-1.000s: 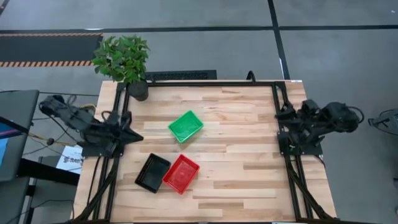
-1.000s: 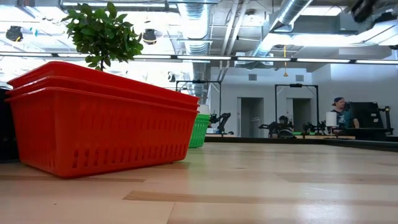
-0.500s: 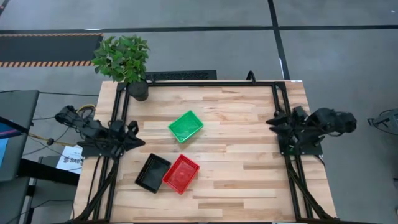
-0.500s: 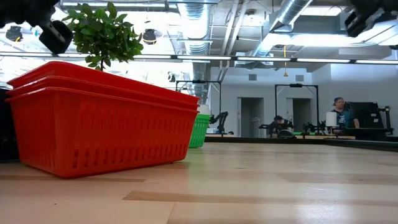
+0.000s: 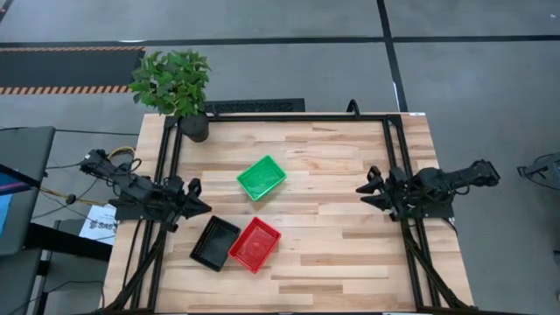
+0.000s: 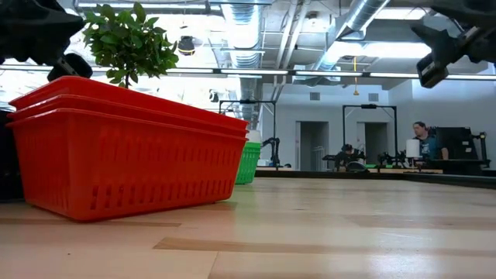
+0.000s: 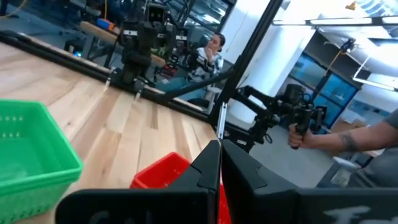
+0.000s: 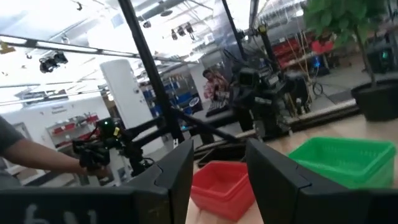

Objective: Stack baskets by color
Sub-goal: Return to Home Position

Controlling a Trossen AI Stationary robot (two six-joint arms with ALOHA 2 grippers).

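Three piles of baskets rest by their bottoms on the wooden table (image 5: 350, 262): green (image 5: 262, 177) in the middle, black (image 5: 214, 243) and red (image 5: 255, 244) side by side nearer the front. In the low view the red pile (image 6: 124, 147) shows several nested rims. My left gripper (image 5: 201, 207) hovers shut at the table's left edge, beside the black basket, touching nothing; its shut fingers (image 7: 219, 146) point across the table. My right gripper (image 5: 363, 188) hovers at the right edge, open (image 8: 219, 158), with nothing between its fingers.
A potted plant (image 5: 175, 83) stands at the table's far left corner. A black frame (image 5: 389, 140) runs along the table's left, right and far edges. People stand in the room beyond, one seen in the left wrist view (image 7: 214, 50).
Both arms have sunk toward the table and levelled out. My left gripper has swung down toward the black basket, and my right gripper has come down and reached a little toward the table's left. The baskets have not moved.
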